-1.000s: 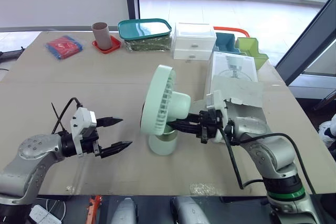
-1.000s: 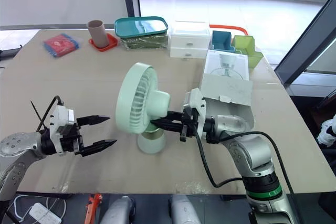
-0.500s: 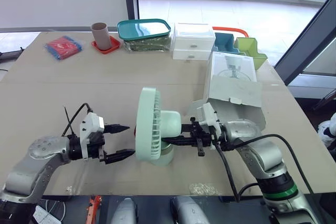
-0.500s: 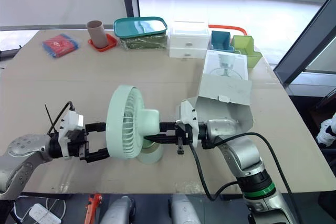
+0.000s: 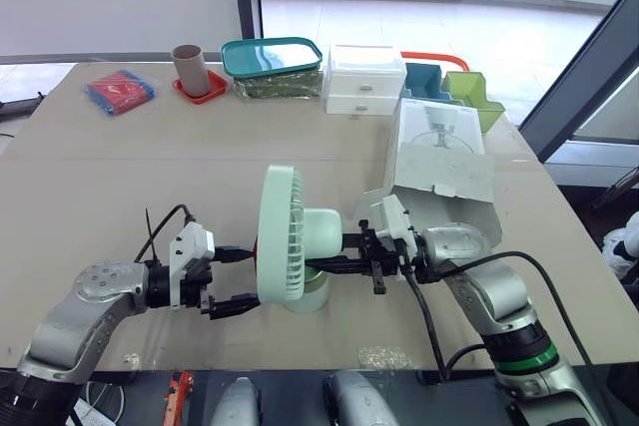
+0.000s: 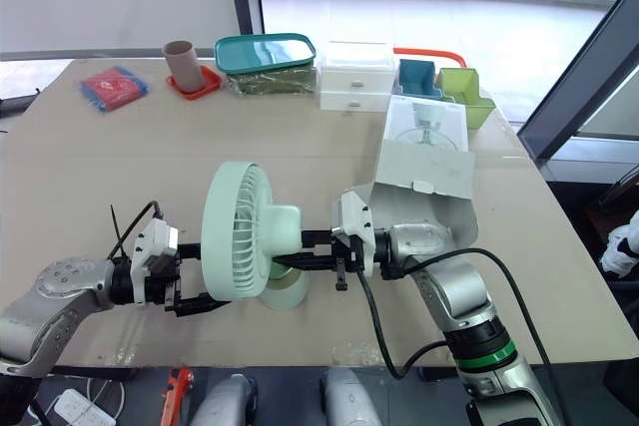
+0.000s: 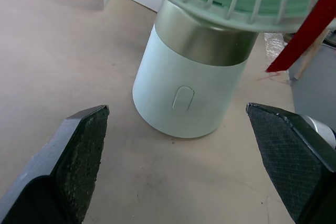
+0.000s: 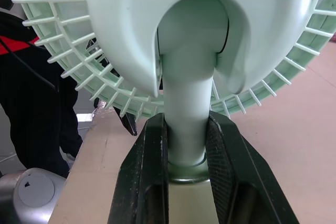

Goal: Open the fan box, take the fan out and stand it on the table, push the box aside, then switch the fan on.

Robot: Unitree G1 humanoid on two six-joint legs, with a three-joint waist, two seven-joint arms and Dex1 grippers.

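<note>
The mint-green fan (image 5: 292, 238) stands upright on the table (image 5: 150, 167), its grille facing my left arm. My right gripper (image 5: 334, 256) is shut on the fan's neck (image 8: 185, 103), one black finger (image 8: 149, 171) pressed on each side. My left gripper (image 5: 237, 278) is open just left of the fan's round base (image 7: 194, 82), level with it and not touching. The base's oval button (image 7: 183, 98) faces that gripper between its two pads (image 7: 79, 145). The white fan box (image 5: 439, 162) lies open to the right of the fan, flap hanging forward.
Along the far edge sit a red-and-blue packet (image 5: 120, 90), a brown cup (image 5: 188, 65) on a red coaster, a teal tray (image 5: 275, 55), a white drawer unit (image 5: 364, 77) and teal and green bins (image 5: 464, 92). The table's front edge lies close below both arms.
The fan's head has swung round to face my left arm, still held by my right gripper. My left gripper has moved right, up to the base.
</note>
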